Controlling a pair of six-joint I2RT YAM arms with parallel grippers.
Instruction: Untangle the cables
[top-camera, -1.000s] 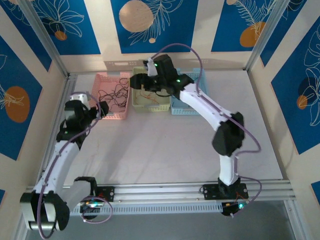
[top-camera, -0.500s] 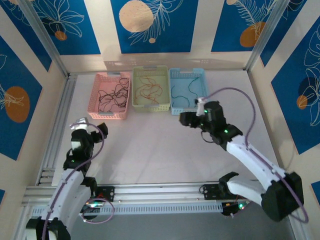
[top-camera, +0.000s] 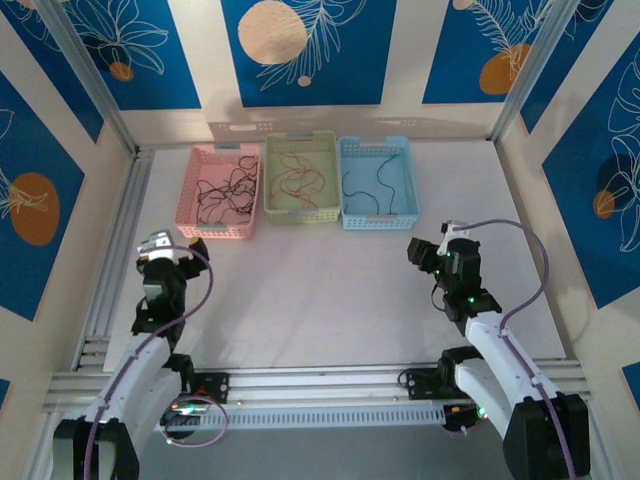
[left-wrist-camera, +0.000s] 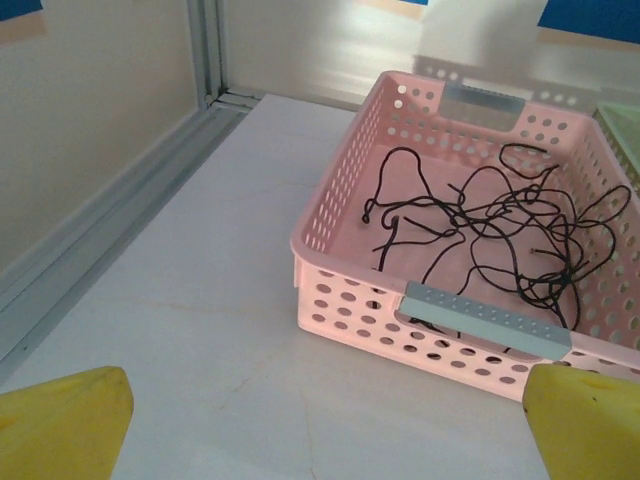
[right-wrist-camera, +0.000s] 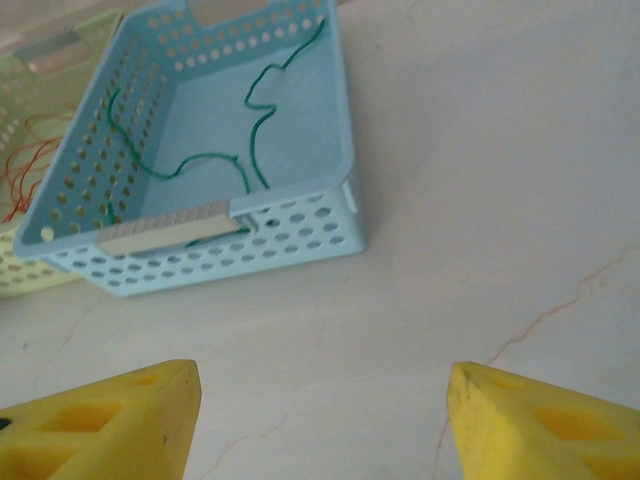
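Cables (left-wrist-camera: 470, 215): black possibly knotted; left end effector (left-wrist-camera: 325, 425), right end effector (right-wrist-camera: 320, 420) spread, cropped.

Black cables (left-wrist-camera: 480, 225), orange-red cables (top-camera: 298, 183), green cable (right-wrist-camera: 205, 156): curly, separate baskets (top-camera: 222, 232).

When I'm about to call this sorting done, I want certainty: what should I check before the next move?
1. Black cables inside the pink basket: ok.
2. Orange-red cables inside the yellow-green basket: ok.
3. Green cables inside the blue basket: ok.
4. Left gripper open, empty: ok.
5. Right gripper open, empty: ok.
6. Black cables free of knots: cannot tell, they overlap.
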